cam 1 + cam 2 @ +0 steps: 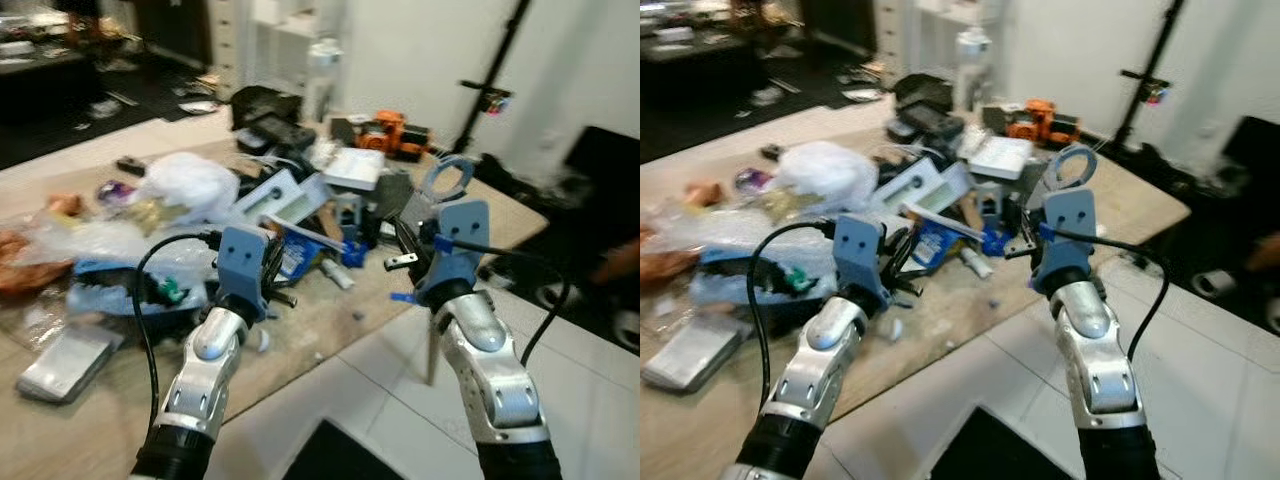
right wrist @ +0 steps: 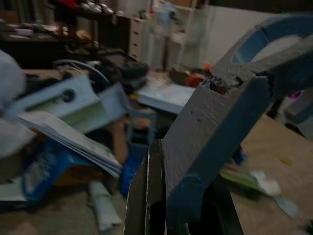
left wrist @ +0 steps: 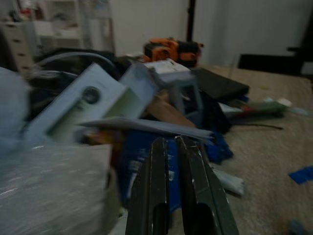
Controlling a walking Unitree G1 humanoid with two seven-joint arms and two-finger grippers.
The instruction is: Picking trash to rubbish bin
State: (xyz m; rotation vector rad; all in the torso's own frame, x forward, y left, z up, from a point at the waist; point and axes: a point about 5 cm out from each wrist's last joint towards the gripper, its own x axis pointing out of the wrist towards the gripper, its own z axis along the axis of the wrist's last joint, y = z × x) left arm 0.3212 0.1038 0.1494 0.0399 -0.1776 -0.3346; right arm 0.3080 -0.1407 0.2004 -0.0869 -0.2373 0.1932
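**Both grippers hovering over a cluttered table**

We are looking down at a tan table piled with rubbish. Our left gripper is reaching out near the front edge, its two black fingers lying almost together with only a thin slit between them and nothing in it. Just ahead of it a blue packet is lying under a flat sheaf of paper, with a crumpled white roll beside them on the bare tabletop.

Our right gripper is holding a grey-blue plastic piece with a ring at its end, clamped between its fingers and sticking up over the front right part of the table, close to the edge.

Further back, a pale blue box is leaning in the heap, a white bag is sitting toward the left side, and an orange tool is lying near the far edge. A grey flat pack is resting at the front left. White floor tiles are showing below the front edge.
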